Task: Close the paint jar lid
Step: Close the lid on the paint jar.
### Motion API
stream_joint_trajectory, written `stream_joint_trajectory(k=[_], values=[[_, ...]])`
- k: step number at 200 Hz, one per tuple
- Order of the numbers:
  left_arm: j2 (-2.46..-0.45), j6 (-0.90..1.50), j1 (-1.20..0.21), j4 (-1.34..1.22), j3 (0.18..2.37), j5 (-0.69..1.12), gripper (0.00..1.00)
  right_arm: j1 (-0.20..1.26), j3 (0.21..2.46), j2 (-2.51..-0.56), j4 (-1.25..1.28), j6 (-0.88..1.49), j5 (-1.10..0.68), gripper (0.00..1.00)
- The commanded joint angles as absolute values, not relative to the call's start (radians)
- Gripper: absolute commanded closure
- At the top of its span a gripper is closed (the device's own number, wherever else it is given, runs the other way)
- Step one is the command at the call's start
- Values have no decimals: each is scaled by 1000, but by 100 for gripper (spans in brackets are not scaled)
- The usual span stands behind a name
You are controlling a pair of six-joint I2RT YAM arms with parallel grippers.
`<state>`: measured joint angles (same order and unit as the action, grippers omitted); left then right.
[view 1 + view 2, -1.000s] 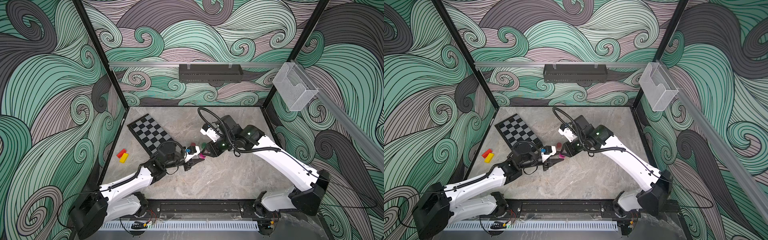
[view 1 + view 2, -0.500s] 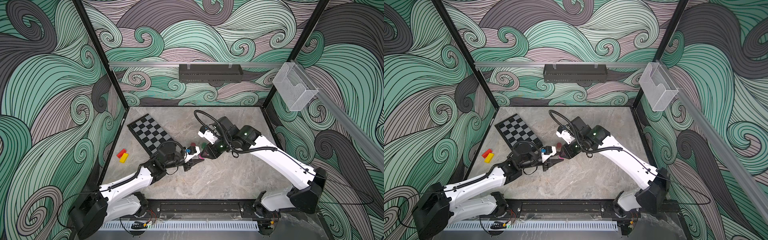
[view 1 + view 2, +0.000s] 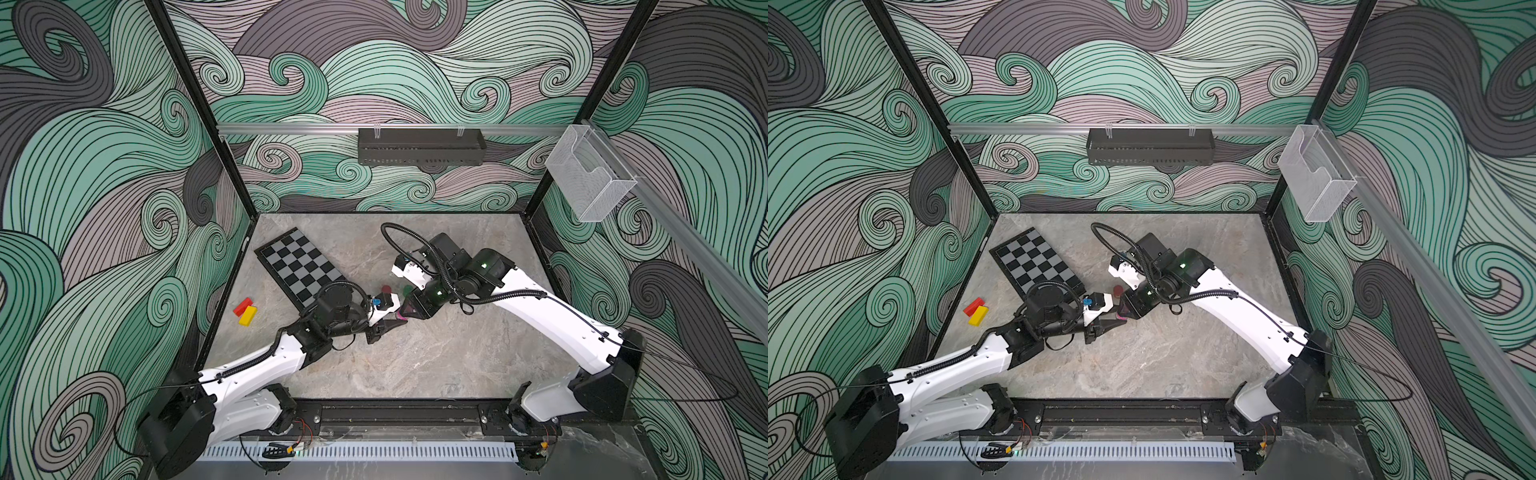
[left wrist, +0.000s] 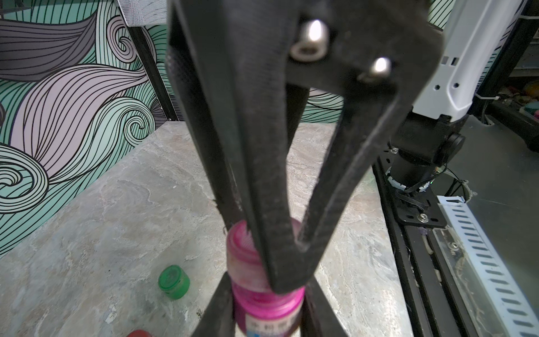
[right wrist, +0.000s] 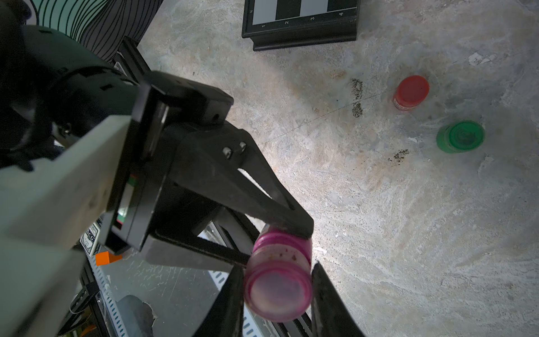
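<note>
In both top views, the small magenta plastic paint jar (image 3: 401, 317) is seen near the middle of the grey marbled tabletop (image 3: 436, 365). The left gripper (image 3: 392, 324) and the right gripper (image 3: 409, 309) meet tip to tip over it, but the grips are too small to be read there. A black-and-grey chessboard (image 3: 1038, 266) lies well apart.

In the left wrist view, the jar's labelled body is clamped between the left gripper's fingers (image 4: 217, 306). The translucent pink round lid (image 4: 243, 248) on top is pinched by the right gripper. A small green-capped jar (image 4: 173, 282) stands nearby, untouched.

In the right wrist view, the lid is held squarely between the right gripper's fingers (image 5: 233, 300), and the body behind it is gripped from the side by the left gripper. The jar is held up above the tabletop. A small red-capped jar (image 5: 411, 92) stands nearby.

The lid appears seated on the neck, so the screwing-down step is judged to be in hand. A twist of the right wrist is called for next, with the body held fast and the lid kept level so that the thread is not crossed.
</note>
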<state>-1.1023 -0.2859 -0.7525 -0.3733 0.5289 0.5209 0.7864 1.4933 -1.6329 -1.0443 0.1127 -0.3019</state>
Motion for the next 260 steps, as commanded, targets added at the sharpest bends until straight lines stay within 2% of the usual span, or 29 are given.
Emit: stream_joint_trajectory(k=[1, 84, 187, 260], values=[[-1095, -304, -747, -409, 587, 566, 78, 803, 1525, -1661, -1009, 78, -347, 68], [-1098, -303, -747, -411, 591, 575, 78, 802, 1542, -1644, -1004, 80, -375, 67], [-1089, -308, -747, -359, 629, 672, 78, 810, 1512, -1608, -988, -102, -386, 67], [-1085, -319, -745, -339, 636, 673, 77, 832, 1494, -1629, -973, -149, -357, 65]])
